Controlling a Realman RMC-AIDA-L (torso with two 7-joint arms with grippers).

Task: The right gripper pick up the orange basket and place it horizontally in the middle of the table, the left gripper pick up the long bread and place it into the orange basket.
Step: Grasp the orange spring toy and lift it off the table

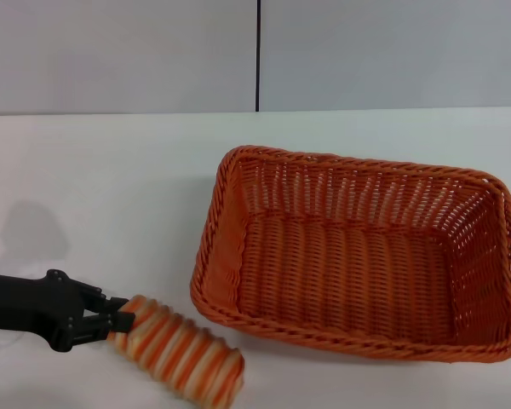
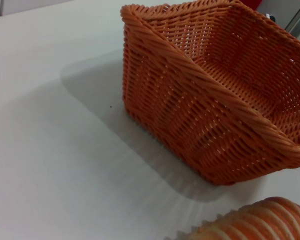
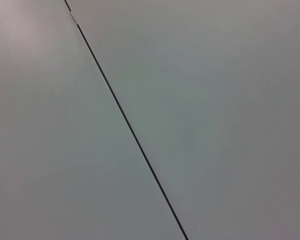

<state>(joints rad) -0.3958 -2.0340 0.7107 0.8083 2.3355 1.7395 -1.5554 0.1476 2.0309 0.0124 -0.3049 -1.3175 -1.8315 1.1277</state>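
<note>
Left gripper (image 1: 111, 325) low over table (image 1: 111, 187), near front-left edge, fingers pinching one end of long bread (image 1: 179, 349). Bread extends away from fingertips toward right, striped side up, tilted; whether far end touches table cannot tell. Orange basket (image 1: 358, 247) sits upright on table, just beyond bread's free end, right of fingers, nothing inside. Left wrist view: basket corner (image 2: 190, 100) close ahead, bread (image 2: 260, 222) beside it, apart. Right gripper not visible; its wrist view shows only grey wall panels (image 3: 215, 100) with dark seam.
</note>
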